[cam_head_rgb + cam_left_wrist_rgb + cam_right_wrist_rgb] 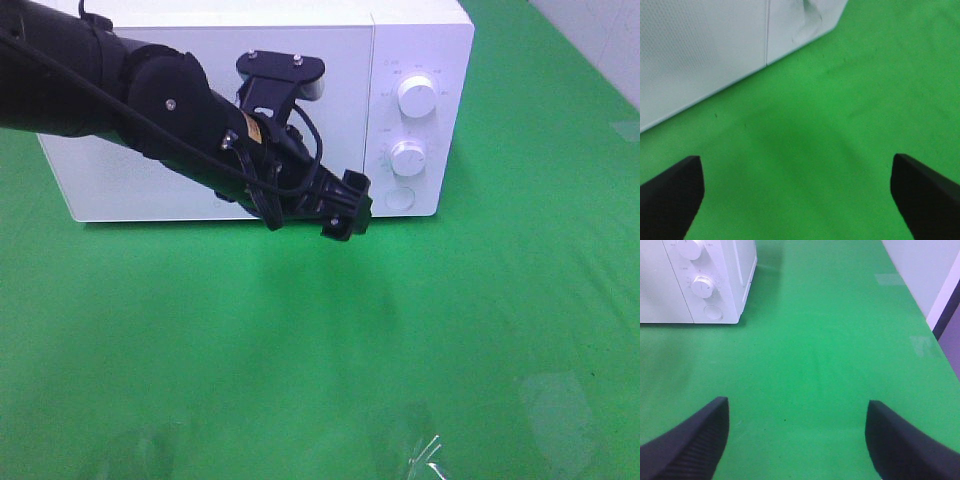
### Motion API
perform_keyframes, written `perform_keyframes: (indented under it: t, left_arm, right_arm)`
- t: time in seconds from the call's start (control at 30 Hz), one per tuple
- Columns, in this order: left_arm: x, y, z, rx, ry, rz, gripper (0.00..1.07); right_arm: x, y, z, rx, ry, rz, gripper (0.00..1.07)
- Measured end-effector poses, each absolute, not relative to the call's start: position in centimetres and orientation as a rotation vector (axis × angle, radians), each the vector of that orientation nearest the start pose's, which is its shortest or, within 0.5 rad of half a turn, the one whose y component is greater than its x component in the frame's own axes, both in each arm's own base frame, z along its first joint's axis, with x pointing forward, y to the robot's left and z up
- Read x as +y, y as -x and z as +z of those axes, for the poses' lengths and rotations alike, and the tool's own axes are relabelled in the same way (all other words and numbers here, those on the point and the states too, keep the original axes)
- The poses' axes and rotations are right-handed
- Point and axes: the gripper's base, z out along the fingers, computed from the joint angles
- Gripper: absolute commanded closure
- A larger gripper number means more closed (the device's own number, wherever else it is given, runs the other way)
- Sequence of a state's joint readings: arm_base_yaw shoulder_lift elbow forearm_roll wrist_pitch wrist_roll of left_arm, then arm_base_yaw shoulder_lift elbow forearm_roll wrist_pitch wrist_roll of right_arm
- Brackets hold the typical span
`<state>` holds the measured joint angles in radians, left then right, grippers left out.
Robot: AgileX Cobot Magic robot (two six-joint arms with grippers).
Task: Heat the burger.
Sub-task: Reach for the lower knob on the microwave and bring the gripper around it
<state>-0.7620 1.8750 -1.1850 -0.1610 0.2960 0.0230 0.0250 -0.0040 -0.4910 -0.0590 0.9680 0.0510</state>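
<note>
Counted: 1 white microwave (350, 110) at the back of the green table (300, 350), door shut. On its control panel, 2 round knobs, the upper knob (416, 95) directly above the lower knob (409, 158), and 1 round button (400, 198) beneath both.

From the high camera, only 1 black arm (120, 90), the left, slanting across the front of the door and ending in the left gripper (345, 208), close before the door's lower right corner, near the button and raised above the cloth. No telling from there whether touching the door.

From the left wrist: 2 black fingers (670, 197) spread wide, only bare green between them. Released and empty. The microwave's lower front edge just beyond, a straight line against the cloth.

From the right wrist: right gripper (797, 445) likewise with 2 fingers (685, 445) wide apart, grasping nothing, high over the cloth and well apart from the microwave.

No telling where the burger lies: in none of the 3 views.

Open room: broad bare green in front of the microwave and to its right, out to the table's far right edge, bordered there by a pale wall (920, 265).
</note>
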Motion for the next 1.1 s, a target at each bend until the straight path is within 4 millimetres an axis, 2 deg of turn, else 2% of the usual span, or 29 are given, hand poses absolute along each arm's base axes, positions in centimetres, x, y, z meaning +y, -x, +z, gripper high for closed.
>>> perform_keyframes:
  t: [0.03,0.2,0.27,0.3,0.33,0.5,0.67,0.7,0.73,0.77,0.8,0.83,0.87,0.9,0.93,0.97,1.0,1.03,1.07,1.1]
  left_arm:
    - [-27.5,-27.6,18.7,2.469,-0.817,-0.437,0.07]
    - [-27.0,-26.6,18.8,2.585,-0.825,-0.448,0.07]
    - [-26.2,-25.2,18.8,2.738,-0.894,-0.417,0.07]
    - [-26.2,-25.2,18.8,2.738,-0.894,-0.417,0.07]
    - [-25.7,-24.5,18.8,2.816,-0.943,-0.385,0.07]
    - [-24.9,-23.7,19.1,2.906,-1.001,-0.339,0.07]
    - [-23.3,-23.7,20.6,2.954,-0.979,-0.327,0.07]
    - [-22.1,-24.1,21.3,2.977,-0.936,-0.325,0.08]
    - [-22.1,-24.1,21.3,2.977,-0.936,-0.325,0.08]
    - [-20.6,-24.7,22.1,3.003,-0.875,-0.325,0.08]
    - [-20.6,-24.7,22.1,3.003,-0.875,-0.325,0.08]
    - [-19.8,-25.0,22.5,3.013,-0.840,-0.324,0.08]
    - [-18.1,-25.4,23.4,3.028,-0.774,-0.327,0.08]
    - [-18.1,-25.4,23.4,3.028,-0.774,-0.327,0.08]
    - [-16.4,-25.9,24.4,3.032,-0.706,-0.330,0.08]
    - [-16.4,-25.9,24.4,3.032,-0.706,-0.330,0.08]
    - [-14.3,-26.4,25.4,3.035,-0.615,-0.334,0.08]
    - [-14.3,-26.4,25.4,3.035,-0.615,-0.334,0.08]
    - [-12.3,-26.6,26.5,3.029,-0.541,-0.336,0.08]
    - [-12.3,-26.6,26.5,3.029,-0.541,-0.336,0.08]
  right_arm:
    - [-0.4,0.1,28.3,1.955,-0.025,-0.020,0.32]
    - [-0.4,0.1,28.3,1.955,-0.025,-0.020,0.32]
    - [-0.4,0.1,28.3,1.955,-0.025,-0.020,0.32]
    - [-0.4,0.1,28.3,1.955,-0.025,-0.020,0.32]
    - [-0.4,0.1,28.3,1.955,-0.025,-0.020,0.32]
    - [-0.4,0.1,28.3,1.955,-0.025,-0.020,0.32]
    - [-0.4,0.1,28.3,1.955,-0.025,-0.020,0.32]
    - [-0.4,0.1,28.3,1.955,-0.025,-0.020,0.32]
    - [-0.4,0.1,28.3,1.955,-0.025,-0.020,0.32]
    - [-0.4,0.1,28.3,1.955,-0.025,-0.020,0.32]
    - [-0.4,0.1,28.3,1.955,-0.025,-0.020,0.32]
    - [-0.4,0.1,28.3,1.955,-0.025,-0.020,0.32]
    - [-0.4,0.1,28.3,1.955,-0.025,-0.020,0.32]
    - [-0.4,0.1,28.3,1.955,-0.025,-0.020,0.32]
    - [-0.4,0.1,28.3,1.955,-0.025,-0.020,0.32]
    - [-0.4,0.1,28.3,1.955,-0.025,-0.020,0.32]
    - [-0.4,0.1,28.3,1.955,-0.025,-0.020,0.32]
    - [-0.4,0.1,28.3,1.955,-0.025,-0.020,0.32]
    - [-0.4,0.1,28.3,1.955,-0.025,-0.020,0.32]
    - [-0.4,0.1,28.3,1.955,-0.025,-0.020,0.32]
